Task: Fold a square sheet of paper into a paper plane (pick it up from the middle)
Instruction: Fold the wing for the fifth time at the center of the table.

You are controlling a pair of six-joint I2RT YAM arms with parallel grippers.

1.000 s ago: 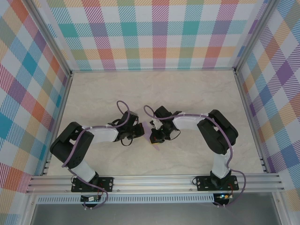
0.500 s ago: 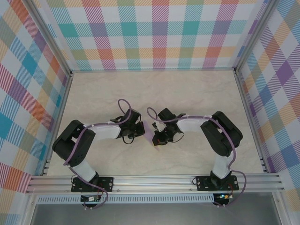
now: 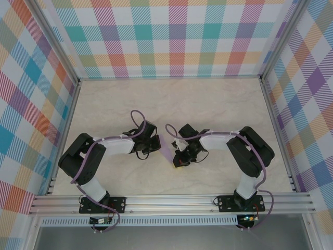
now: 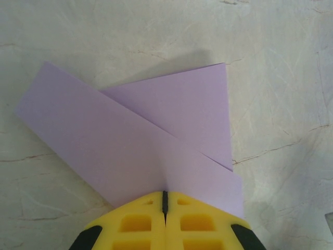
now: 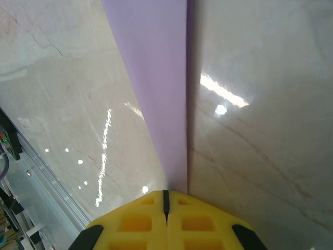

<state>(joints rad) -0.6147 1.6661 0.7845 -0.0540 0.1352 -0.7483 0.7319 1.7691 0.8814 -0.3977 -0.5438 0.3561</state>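
Mid-table, lilac paper [image 4: 130,146] spanning left gripper [image 4: 164,194] and right gripper [image 5: 166,191], both pressing down on it

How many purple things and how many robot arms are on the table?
purple paper: 1
robot arms: 2
total: 3
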